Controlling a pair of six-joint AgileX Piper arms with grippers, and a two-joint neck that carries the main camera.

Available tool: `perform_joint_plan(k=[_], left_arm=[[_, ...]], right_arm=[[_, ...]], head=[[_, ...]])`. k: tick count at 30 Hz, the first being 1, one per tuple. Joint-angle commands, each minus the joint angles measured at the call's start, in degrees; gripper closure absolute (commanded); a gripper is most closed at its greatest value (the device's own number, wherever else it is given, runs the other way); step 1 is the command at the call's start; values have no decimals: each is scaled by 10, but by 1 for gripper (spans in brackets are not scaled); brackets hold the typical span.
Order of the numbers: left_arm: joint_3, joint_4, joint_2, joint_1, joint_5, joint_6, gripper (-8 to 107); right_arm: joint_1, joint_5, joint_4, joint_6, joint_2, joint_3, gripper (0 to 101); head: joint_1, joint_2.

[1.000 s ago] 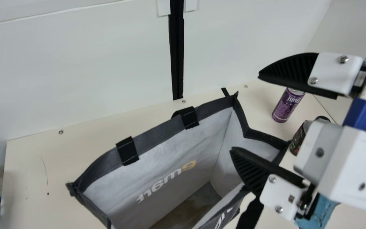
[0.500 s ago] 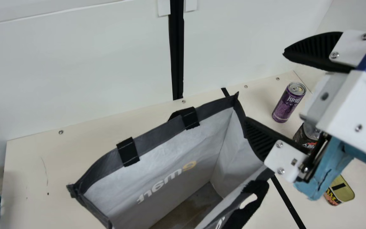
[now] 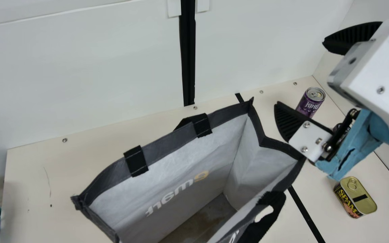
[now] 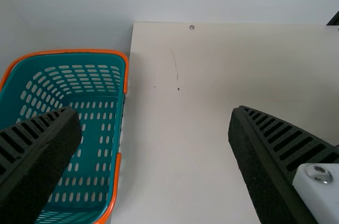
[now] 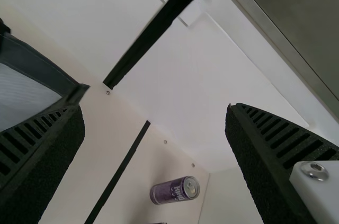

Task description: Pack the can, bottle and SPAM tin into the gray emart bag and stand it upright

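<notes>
Our right gripper (image 3: 300,73) and left gripper (image 4: 153,123) both have their fingers wide apart. We see the SPAM tin (image 3: 356,197) outside the gray emart bag (image 3: 167,143).

I count 1 each: bag (image 3: 167,141), can (image 3: 311,102), bottle (image 3: 337,127), tin (image 3: 355,198) and basket (image 4: 79,51).

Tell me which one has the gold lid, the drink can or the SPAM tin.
The SPAM tin, low and boxy; the tall purple drink can has a silver top.
</notes>
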Motion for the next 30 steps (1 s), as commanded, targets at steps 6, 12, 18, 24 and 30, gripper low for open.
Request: perform_joint_plan(k=[6,12,18,24,30], left_arm=[[0,0,0,0,0,0,9],[0,0,0,0,0,0,9],[0,0,0,0,0,0,9],[0,0,0,0,0,0,9],[0,0,0,0,0,0,9]], right_arm=[[-60,0,18,-4,9,6,6],[-103,0,27,-4,16,16,6],[-143,0,28,4,21,33,6],[-175,0,25,20,26,55,6],[-195,0,22,43,30,82,6]], head=[[-13,0],[-13,0],[-13,0],[-13,0],[-13,0]])
